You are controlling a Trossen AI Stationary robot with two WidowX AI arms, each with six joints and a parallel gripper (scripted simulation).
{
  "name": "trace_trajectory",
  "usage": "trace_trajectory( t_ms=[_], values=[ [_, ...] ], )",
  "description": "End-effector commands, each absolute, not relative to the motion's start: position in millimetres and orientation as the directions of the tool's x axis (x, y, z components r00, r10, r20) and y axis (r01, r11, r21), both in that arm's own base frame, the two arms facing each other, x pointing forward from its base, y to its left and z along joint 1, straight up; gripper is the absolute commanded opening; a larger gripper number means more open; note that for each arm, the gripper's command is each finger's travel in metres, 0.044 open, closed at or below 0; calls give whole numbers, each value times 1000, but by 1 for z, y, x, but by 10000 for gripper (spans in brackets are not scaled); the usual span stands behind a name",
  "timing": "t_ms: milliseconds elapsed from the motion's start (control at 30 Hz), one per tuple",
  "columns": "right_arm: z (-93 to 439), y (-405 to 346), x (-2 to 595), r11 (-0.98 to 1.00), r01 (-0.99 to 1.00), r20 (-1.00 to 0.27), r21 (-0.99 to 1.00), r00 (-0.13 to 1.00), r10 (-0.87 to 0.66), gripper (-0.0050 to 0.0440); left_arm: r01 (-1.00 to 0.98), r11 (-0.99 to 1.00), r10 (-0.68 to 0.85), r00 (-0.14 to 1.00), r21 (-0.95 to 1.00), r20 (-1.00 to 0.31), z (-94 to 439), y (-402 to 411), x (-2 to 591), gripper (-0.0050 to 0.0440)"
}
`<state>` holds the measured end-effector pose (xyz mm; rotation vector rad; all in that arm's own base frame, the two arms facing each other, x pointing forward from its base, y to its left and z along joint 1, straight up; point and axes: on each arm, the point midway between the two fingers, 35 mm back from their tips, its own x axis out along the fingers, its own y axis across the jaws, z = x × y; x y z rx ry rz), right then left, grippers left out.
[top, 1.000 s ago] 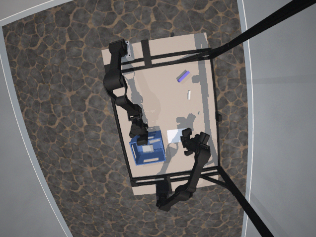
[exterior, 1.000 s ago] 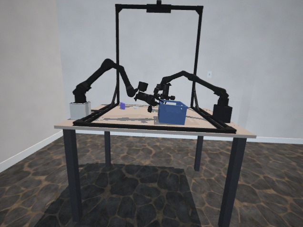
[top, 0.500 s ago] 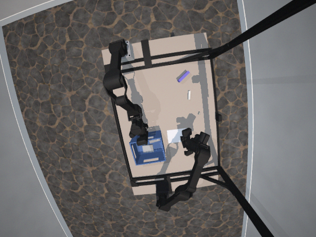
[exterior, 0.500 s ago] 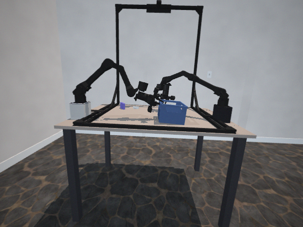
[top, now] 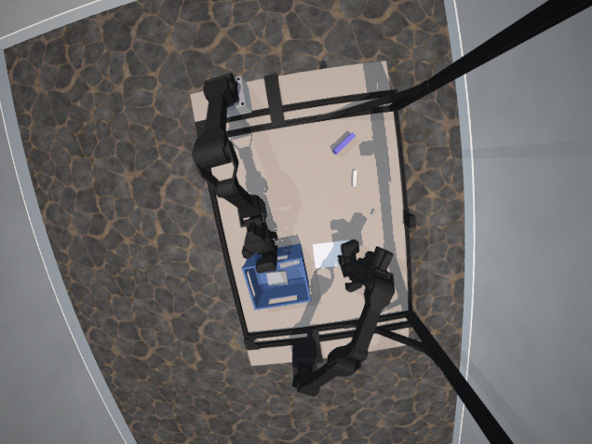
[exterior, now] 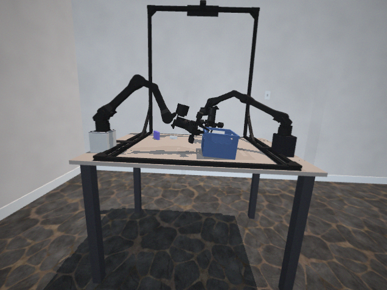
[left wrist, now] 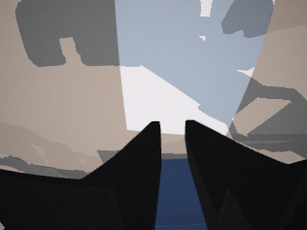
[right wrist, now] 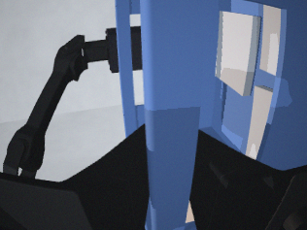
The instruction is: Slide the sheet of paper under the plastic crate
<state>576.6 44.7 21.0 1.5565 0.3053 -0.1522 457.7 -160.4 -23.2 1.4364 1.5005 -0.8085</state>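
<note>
A blue plastic crate [top: 302, 278] [exterior: 219, 148] [right wrist: 170, 81] stands near one long edge of the table. A white sheet of paper [top: 323, 253] [left wrist: 160, 105] lies flat beside it, with one edge at the crate's side. My right gripper [top: 266, 263] [right wrist: 165, 132] is shut on the crate's wall at a corner. I cannot tell whether the crate is tipped. My left gripper [top: 345, 258] [left wrist: 172, 129] has its fingers nearly together with nothing between them. Its tips are up in the air above the sheet, on the side away from the crate.
A purple block [top: 343, 142] [exterior: 156, 135] and a small white block [top: 354, 177] [exterior: 173, 137] lie farther along the table. Black frame rails [top: 316, 105] run around the work area. The right arm's white base [exterior: 101, 141] and the left arm's black base [exterior: 284, 144] stand at the two ends.
</note>
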Motion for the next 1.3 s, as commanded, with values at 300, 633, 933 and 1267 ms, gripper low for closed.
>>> trace_trajectory(
  t_ms=[300, 633, 933, 1267],
  values=[
    [66, 45, 587, 6, 183, -183, 983, 978, 98, 0, 985, 121, 417, 60, 121, -907, -23, -160, 458, 60],
    [66, 45, 587, 6, 183, -183, 983, 978, 98, 0, 992, 95, 483, 32, 89, -875, -32, -156, 448, 60],
    [66, 45, 587, 6, 183, -183, 983, 978, 98, 0, 992, 95, 485, 30, 86, -874, -47, -156, 449, 60],
    [66, 45, 587, 6, 183, -183, 983, 978, 98, 0, 992, 97, 487, 26, 83, -873, -60, -157, 449, 60]
  ],
)
